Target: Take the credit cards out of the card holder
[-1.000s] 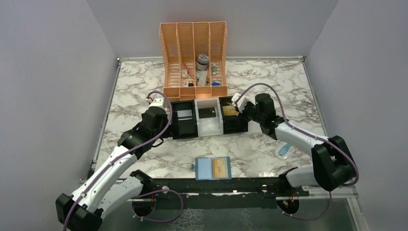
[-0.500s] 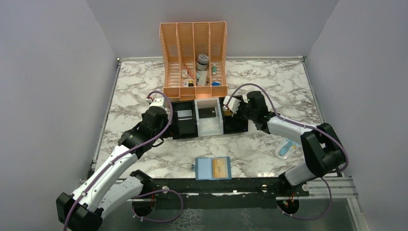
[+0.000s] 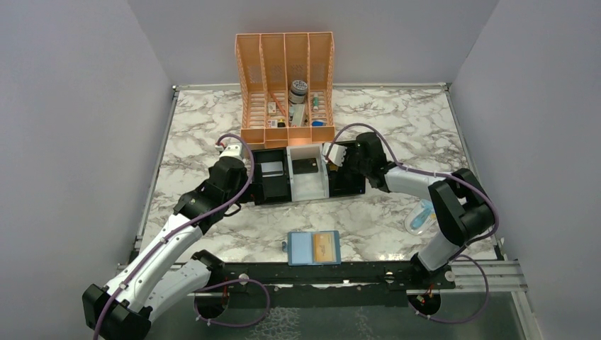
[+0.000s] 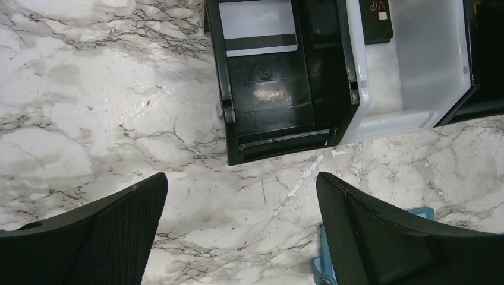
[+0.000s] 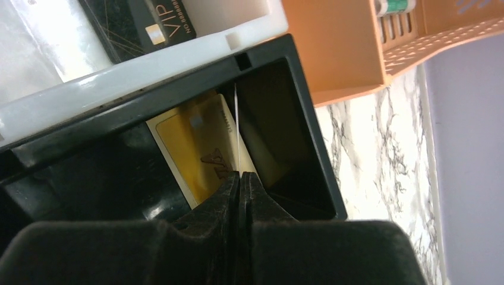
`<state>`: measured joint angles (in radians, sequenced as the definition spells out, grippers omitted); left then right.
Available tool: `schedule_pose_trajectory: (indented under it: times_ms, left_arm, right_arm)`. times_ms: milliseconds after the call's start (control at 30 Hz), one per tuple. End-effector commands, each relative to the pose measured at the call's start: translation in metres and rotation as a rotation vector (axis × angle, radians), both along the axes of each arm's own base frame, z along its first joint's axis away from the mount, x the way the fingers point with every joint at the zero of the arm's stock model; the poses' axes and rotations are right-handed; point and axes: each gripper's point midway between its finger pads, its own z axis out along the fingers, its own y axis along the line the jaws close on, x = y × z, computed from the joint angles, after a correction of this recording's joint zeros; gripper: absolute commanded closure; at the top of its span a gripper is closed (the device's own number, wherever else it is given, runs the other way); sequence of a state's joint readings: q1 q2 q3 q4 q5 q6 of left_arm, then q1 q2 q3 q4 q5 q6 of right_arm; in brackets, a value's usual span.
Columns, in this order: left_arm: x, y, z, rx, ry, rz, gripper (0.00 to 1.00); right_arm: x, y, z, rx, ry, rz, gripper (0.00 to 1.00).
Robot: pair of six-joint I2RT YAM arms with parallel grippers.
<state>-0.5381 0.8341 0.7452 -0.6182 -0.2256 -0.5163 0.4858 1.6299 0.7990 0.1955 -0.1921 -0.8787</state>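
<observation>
The blue card holder (image 3: 303, 248) lies open near the front edge, with a gold credit card (image 3: 324, 246) in its right panel. Its tab edge shows in the left wrist view (image 4: 324, 268). My right gripper (image 5: 240, 176) is shut on a thin credit card (image 5: 237, 127), seen edge-on and held upright. It is over the right black compartment of the tray (image 5: 300, 119), where another gold card (image 5: 196, 145) lies flat. In the top view the right gripper (image 3: 341, 161) is at that compartment. My left gripper (image 4: 242, 178) is open and empty above the marble, just in front of the tray's left compartment.
The black-and-white three-compartment tray (image 3: 273, 195) holds a silver-white card (image 4: 257, 27) on the left and a dark card (image 5: 145, 24) in the middle. An orange file rack (image 3: 286, 85) stands behind it. A pale blue packet (image 3: 419, 218) lies at the right.
My right arm has reached further left and forward, bringing its gripper with the card over the tray's right compartment. The left arm and the holder have not moved.
</observation>
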Motion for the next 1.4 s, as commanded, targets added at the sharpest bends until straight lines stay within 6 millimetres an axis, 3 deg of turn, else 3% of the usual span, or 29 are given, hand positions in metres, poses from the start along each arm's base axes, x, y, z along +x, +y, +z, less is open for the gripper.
schedule_pose_trajectory:
  times_ms: [0, 100, 233, 533, 633, 867, 967, 1133, 1200, 1267, 1367]
  left_arm:
    - [-0.002, 0.003, -0.001, 0.006, -0.004, 0.002, 0.01]
    - [-0.002, 0.003, -0.001, 0.006, -0.003, 0.0, 0.01]
    - [-0.002, 0.003, -0.002, 0.007, -0.001, -0.002, 0.01]
    - [-0.002, 0.002, -0.001, 0.003, -0.003, -0.004, 0.01]
    - [-0.002, 0.002, -0.002, 0.003, -0.001, -0.005, 0.01]
    - [-0.003, 0.001, -0.002, 0.0, 0.0, -0.012, 0.01]
    - [-0.003, 0.0, -0.002, -0.005, -0.003, -0.018, 0.01]
    - [-0.004, -0.003, -0.002, -0.013, -0.003, -0.032, 0.01]
    - [-0.005, -0.005, -0.002, -0.021, -0.003, -0.045, 0.01]
    - [-0.006, -0.008, 0.0, -0.035, -0.007, -0.063, 0.01]
    - [-0.007, -0.01, 0.005, -0.054, -0.025, -0.076, 0.01]
  right_arm:
    - [0.009, 0.013, 0.003, -0.021, -0.051, 0.05, 0.93]
    - [0.006, 0.015, -0.001, -0.036, -0.043, 0.061, 0.87]
    - [-0.002, 0.019, 0.0, -0.02, -0.025, 0.087, 0.57]
    - [0.003, 0.003, -0.005, -0.066, -0.021, 0.005, 0.54]
    - [0.006, 0.004, 0.002, -0.029, -0.031, -0.025, 0.53]
    - [-0.004, 0.023, 0.073, 0.289, -0.095, -0.055, 0.51]
    - [-0.016, 0.023, 0.094, 0.424, -0.078, -0.092, 0.47]
    - [-0.038, 0.022, 0.109, 0.698, 0.108, -0.239, 0.49]
    - [-0.045, 0.015, 0.105, 0.806, 0.213, -0.37, 0.48]
    - [-0.052, 0.007, 0.094, 0.895, 0.351, -0.536, 0.39]
    - [-0.074, 0.018, 0.077, 0.872, 0.513, -0.514, 0.21]
